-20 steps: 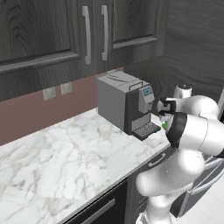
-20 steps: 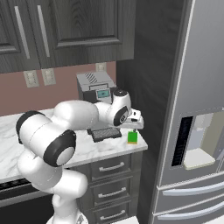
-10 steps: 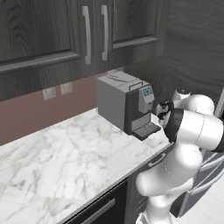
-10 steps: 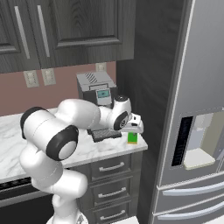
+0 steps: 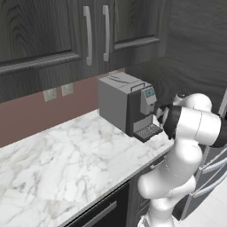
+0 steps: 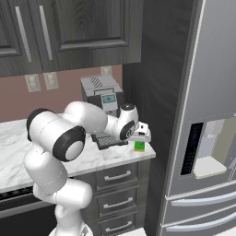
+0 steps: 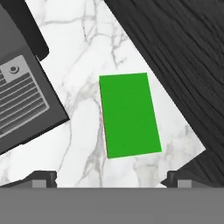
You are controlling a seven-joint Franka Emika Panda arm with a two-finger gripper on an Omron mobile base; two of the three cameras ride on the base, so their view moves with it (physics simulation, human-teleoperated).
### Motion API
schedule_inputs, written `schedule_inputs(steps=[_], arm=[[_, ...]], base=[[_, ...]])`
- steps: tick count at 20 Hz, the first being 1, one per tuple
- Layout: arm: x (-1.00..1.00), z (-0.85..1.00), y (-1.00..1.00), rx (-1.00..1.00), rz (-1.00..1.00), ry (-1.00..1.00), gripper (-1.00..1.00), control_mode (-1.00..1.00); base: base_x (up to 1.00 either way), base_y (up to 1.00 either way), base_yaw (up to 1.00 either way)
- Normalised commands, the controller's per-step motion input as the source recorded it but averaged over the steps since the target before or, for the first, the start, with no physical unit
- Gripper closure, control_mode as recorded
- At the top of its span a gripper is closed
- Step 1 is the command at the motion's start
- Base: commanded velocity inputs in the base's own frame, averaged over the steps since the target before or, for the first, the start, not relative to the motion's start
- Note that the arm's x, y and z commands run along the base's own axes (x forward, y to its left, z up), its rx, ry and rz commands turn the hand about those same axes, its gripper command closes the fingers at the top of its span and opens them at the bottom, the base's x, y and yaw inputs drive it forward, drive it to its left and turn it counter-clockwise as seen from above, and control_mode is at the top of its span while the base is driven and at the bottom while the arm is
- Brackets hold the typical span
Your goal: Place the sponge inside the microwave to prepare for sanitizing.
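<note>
The sponge (image 7: 129, 114) is shown lying flat on the marble counter (image 7: 83, 57), green face up, with a thin yellow edge visible along one long side. In the right base view the sponge (image 6: 139, 146) is seen near the counter's end corner, just beside the drip tray of the grey coffee machine (image 6: 102, 94) and close to the dark side panel (image 6: 156, 92) that separates the counter from the refrigerator (image 6: 207, 115). The gripper (image 7: 111, 177) is held directly above the sponge, pointing down at it; its two dark fingertips (image 7: 41, 178) are seen wide apart at the lower edge of the hand view, one on each side of the sponge's width, and nothing is held between them. The sponge is not touched by either fingertip. In the hand view the grated drip tray (image 7: 19, 103) of the coffee machine is shown to one side of the sponge, apart from it, with bare marble between them. In the left base view the coffee machine (image 5: 126, 104) is shown standing against the pink backsplash (image 5: 40, 111) beneath dark wood wall cabinets (image 5: 66, 31), and the arm's white links (image 5: 190, 126) are bent in front of it, hiding the sponge. Drawers (image 6: 115, 177) are seen below the counter in the right base view.
</note>
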Motion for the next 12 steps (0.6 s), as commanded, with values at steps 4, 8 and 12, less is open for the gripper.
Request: schedule_inputs(steps=[4,8,12], arm=[[0.21,-0.06,-0.07,0.00,0.00,0.00,-1.00,-1.00],[0.21,-0.06,-0.13,0.00,0.00,0.00,-1.00,-1.00],[0.18,-0.11,-0.22,0.01,0.00,0.00,-1.00,-1.00]], base=[[0.00,0.00,0.00],[0.00,0.00,0.00],[0.00,0.00,0.00]])
